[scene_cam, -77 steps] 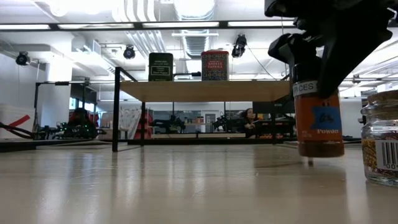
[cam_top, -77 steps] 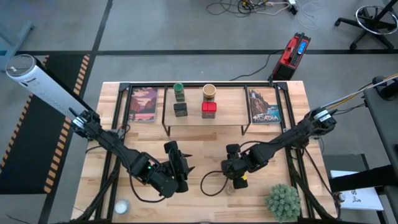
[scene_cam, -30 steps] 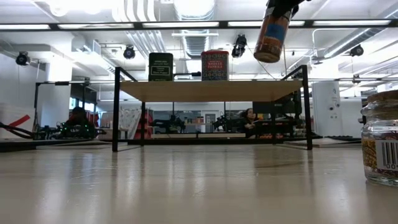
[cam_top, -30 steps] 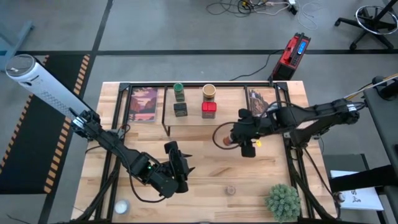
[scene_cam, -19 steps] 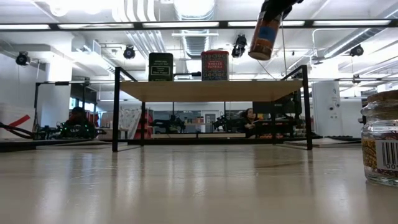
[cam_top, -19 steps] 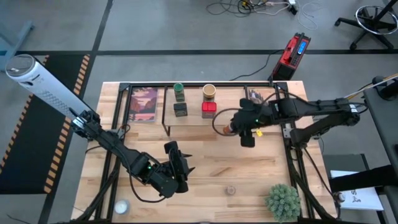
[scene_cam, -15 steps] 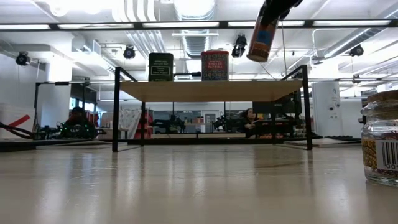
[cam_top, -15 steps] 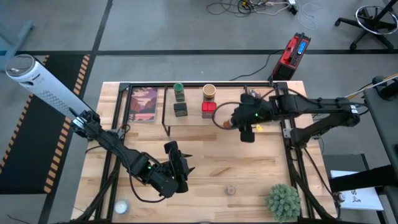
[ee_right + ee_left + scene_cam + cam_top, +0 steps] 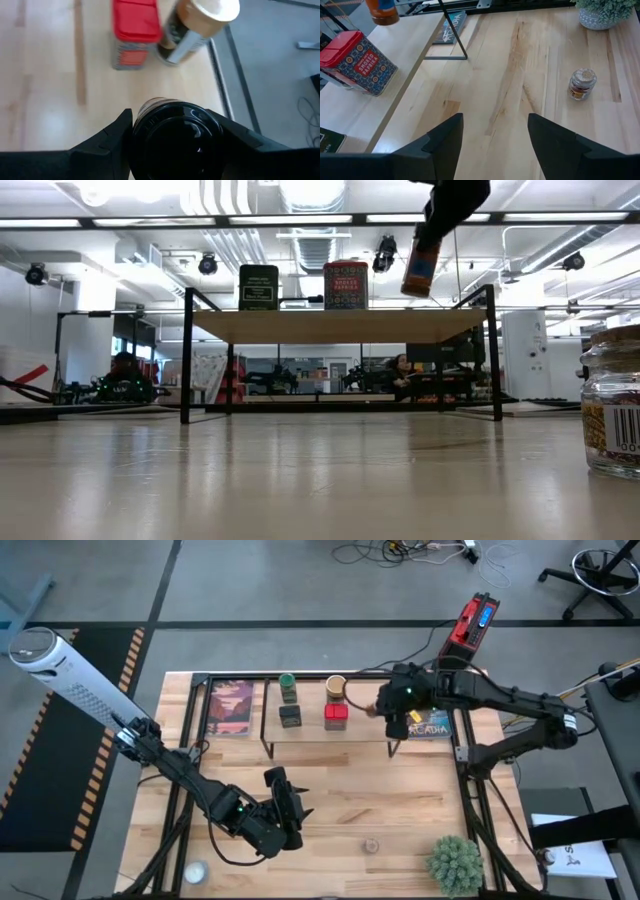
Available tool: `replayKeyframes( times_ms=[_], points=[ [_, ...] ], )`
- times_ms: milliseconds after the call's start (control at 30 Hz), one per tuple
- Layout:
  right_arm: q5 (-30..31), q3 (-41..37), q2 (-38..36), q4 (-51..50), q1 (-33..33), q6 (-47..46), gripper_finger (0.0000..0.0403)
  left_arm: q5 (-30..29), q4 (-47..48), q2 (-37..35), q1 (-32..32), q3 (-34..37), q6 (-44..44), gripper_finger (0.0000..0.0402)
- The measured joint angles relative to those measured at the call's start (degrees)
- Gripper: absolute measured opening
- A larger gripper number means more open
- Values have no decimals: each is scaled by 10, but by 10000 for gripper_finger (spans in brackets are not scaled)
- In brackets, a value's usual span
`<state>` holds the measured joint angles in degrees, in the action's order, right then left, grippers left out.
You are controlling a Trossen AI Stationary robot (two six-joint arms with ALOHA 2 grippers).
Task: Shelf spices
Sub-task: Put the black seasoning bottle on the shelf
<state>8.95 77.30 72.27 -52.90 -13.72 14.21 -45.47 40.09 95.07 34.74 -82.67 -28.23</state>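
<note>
The shelf (image 9: 310, 735) stands at the table's far middle. On it are a green-lidded jar (image 9: 287, 687), a black box (image 9: 290, 716), a tan jar (image 9: 336, 688) and a red tin (image 9: 336, 715). My right gripper (image 9: 386, 712) is above the shelf's right part, shut on a brown bottle (image 9: 421, 265) that hangs over the plank (image 9: 335, 325). A tiny clear jar (image 9: 371, 844) stands on the table near the front edge. My left gripper (image 9: 288, 787) waits open over the table's near middle, with nothing between its fingers. My right gripper pinches the bottle's dark cap (image 9: 175, 131) between its two fingers (image 9: 107, 145). The fingers come from above, slanting down toward the left. The bottle hangs below them, slightly tilted, its bottom (image 9: 382, 15) clear of the shelf's plank, right of the red tin (image 9: 355, 55).
Two picture cards (image 9: 231, 708) (image 9: 428, 722) flank the shelf. A green spiky plant (image 9: 455, 862) sits at the near right corner, and a small white round thing (image 9: 193, 872) lies at the near left. Bare wood lies between the shelf and the clear jar.
My right gripper has carried the brown bottle from over the open table toward the far edge, rising a good way, until it hangs above the shelf's right part beside the red tin. The bottle has stayed lifted clear throughout.
</note>
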Motion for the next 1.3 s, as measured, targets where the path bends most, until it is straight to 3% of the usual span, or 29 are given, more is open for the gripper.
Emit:
replayKeyframes(
  times_ms=[333, 700, 1300],
  points=[
    [-57, 0, 10, 14, -80, 45, 194, 0, 0, 0, 0, 1, 0, 205],
    [-119, 7, 70, 11, -147, 93, 194, 0, 0, 0, -1, 2, 0, 207],
    [-170, 149, 180, -74, -208, 168, 194, 0, 0, 0, -3, 2, 2, 206]
  ],
)
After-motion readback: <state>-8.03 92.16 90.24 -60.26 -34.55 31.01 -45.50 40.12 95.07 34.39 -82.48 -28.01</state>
